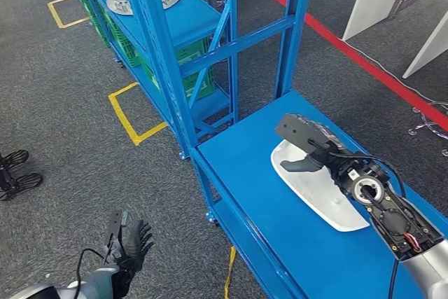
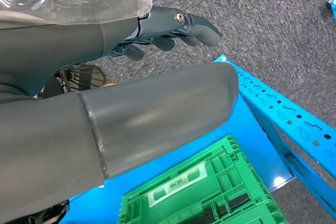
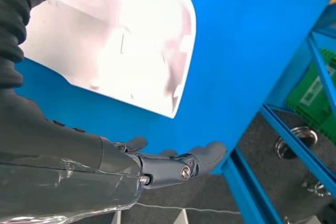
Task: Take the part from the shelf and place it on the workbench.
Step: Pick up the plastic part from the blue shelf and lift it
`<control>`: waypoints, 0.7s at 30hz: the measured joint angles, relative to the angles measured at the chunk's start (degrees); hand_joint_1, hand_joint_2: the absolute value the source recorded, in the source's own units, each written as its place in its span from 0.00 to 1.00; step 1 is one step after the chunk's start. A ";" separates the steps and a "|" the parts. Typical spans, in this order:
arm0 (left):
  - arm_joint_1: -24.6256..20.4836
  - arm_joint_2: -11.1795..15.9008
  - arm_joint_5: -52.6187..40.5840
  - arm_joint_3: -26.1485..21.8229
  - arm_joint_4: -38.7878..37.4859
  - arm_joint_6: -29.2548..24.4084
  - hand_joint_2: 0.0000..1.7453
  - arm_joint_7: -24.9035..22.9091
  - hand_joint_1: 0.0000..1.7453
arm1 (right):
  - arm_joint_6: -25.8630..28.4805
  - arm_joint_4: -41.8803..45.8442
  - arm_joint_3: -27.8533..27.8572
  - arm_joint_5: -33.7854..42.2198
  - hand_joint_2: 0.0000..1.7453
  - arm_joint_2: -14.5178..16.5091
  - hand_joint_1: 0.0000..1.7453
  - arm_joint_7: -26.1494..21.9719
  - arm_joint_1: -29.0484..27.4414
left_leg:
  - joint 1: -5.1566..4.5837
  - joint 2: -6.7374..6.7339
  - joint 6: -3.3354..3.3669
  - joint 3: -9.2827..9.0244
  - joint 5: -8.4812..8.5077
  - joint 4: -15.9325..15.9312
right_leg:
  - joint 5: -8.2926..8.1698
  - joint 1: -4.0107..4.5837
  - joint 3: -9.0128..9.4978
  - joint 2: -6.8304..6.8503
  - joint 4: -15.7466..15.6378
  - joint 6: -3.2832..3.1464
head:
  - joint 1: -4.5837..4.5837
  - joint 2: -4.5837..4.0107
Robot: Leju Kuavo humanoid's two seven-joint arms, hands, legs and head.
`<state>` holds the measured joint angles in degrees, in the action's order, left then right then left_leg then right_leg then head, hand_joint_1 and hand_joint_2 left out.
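The worktop (image 1: 248, 173) is left bare along its near edge beside the white part (image 1: 317, 190). Its far end is blocked by blue shelf uprights (image 1: 296, 26).

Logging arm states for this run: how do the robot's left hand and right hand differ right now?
The right hand is stretched out over the white part lying on the blue workbench; the left hand hangs low above the grey carpet, beside the bench. The right hand is close to the part, whether touching is unclear; the left hand is near nothing. Both hold nothing, fingers apart.

The part (image 1: 317, 185) lies on the workbench (image 1: 264, 194), shelf (image 1: 179, 26) behind.
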<state>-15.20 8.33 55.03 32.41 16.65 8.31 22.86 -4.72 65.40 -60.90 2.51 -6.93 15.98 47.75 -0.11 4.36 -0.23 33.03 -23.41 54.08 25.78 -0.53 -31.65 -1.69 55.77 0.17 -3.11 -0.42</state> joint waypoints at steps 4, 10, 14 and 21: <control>0.00 0.01 0.13 0.00 0.00 0.01 0.00 0.00 0.00 | -0.31 -0.40 -0.56 0.42 1.00 0.00 0.00 0.44 -0.03 | 0.00 0.00 0.00 0.00 0.00 0.00 | 0.00 0.00 0.00 0.00 0.00 0.00 | 0.00 0.00; 0.01 0.03 0.39 0.00 0.00 0.02 0.00 0.02 0.00 | -0.56 -0.70 -1.29 1.03 1.00 -0.01 0.00 1.15 -0.03 | 0.00 0.00 0.00 0.00 0.00 0.00 | 0.00 0.00 0.00 0.00 0.00 0.00 | 0.01 0.00; 0.10 0.17 0.74 0.00 0.00 0.02 0.00 0.26 0.00 | -1.02 -0.73 -1.77 1.61 1.00 -0.01 0.00 1.82 -0.01 | 0.00 0.00 0.00 0.00 0.00 0.00 | 0.00 0.00 0.00 0.00 0.00 0.00 | 0.00 0.00; 0.23 0.44 0.99 0.00 0.00 0.02 0.00 0.37 0.00 | -1.91 -0.72 -3.01 3.49 1.00 0.00 0.00 2.18 0.07 | 0.00 0.00 0.00 0.00 0.00 0.00 | 0.00 0.00 0.01 0.00 0.00 0.00 | 0.01 0.00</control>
<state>-14.97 8.76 56.02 32.41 16.65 8.33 23.23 -6.62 64.67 -63.90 5.99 -6.93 18.16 47.82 -0.11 4.36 -0.23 33.04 -23.41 54.08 25.78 -0.53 -31.64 -1.69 55.77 0.17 -3.10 -0.42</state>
